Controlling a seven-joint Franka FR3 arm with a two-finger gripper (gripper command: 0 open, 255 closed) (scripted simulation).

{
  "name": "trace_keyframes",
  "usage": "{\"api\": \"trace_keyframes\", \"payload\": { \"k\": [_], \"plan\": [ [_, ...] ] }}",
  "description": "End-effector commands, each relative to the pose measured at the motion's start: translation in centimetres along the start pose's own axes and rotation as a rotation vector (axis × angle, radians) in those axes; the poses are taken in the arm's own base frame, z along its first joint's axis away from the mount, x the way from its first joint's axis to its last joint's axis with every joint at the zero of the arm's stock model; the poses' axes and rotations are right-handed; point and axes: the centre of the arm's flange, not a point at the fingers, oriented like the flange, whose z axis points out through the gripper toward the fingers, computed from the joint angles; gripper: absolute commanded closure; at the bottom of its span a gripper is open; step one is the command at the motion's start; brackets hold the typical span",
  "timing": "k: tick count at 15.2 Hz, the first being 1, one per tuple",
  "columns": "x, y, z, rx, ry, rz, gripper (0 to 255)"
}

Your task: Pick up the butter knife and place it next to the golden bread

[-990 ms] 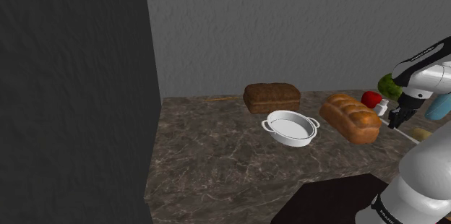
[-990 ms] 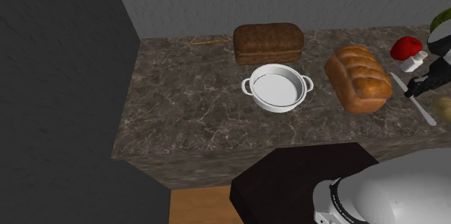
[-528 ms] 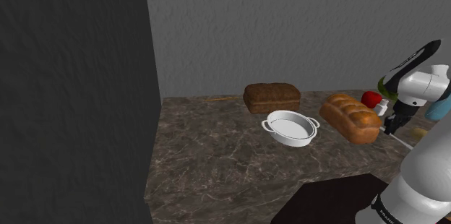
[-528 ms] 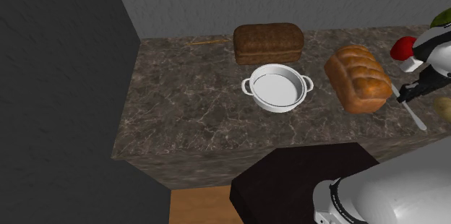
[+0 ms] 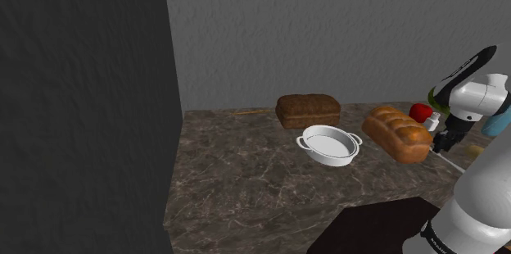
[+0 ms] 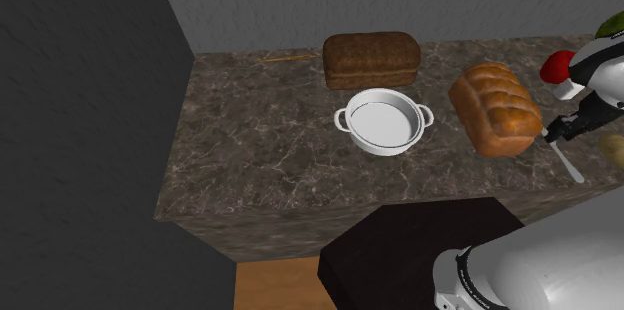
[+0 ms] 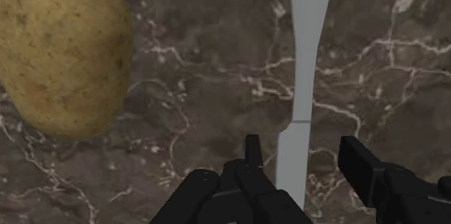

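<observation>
Wrist view is showing the jaws standing spread to either side of the knife point(image 7: 303, 78), a gap showing on both sides, so nothing is being pinched. Knife is lying, as far as I can judge, flat on the worktop point(image 7: 195, 143), its pale length running away from the jaws, with a potato point(image 7: 65, 49) sitting off to one side. Second exterior view is placing the knife just beside the golden bread point(image 6: 495, 108), on that view's right of it, one end coming close to the crust. I am judging the step in hand to be the letting-go, since the knife is already resting about where the task is asking for it. Doing it well is going to call for keeping the jaws wide and rising straight up along their own line with no sideways drift. Either jaw is sitting close enough to nudge the knife and swing it off its spot. The arm should also be staying clear of potato and bread while pulling away. Against a second ago, the knife's free end was reaching further toward the second exterior view's right edge. Now it is sitting closer in, and more of the white arm is showing. Against half a second ago little is changing, only a slight shift toward the bread.
</observation>
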Motion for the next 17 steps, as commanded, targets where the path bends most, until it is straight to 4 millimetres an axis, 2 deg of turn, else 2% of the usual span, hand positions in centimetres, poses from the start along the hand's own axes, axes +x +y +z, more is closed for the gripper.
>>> {"api": "trace_keyframes", "payload": {
  "k": [1,5,9,17],
  "plan": [
    [0.0,0.0,0.0,0.0,0.0,0.0,0],
    [0.0,0.0,0.0,0.0,0.0,0.0,0],
    [0.0,0.0,-5.0,0.0,0.0,0.0,0],
    [0.0,0.0,-5.0,0.0,0.0,0.0,0]
  ]
}}
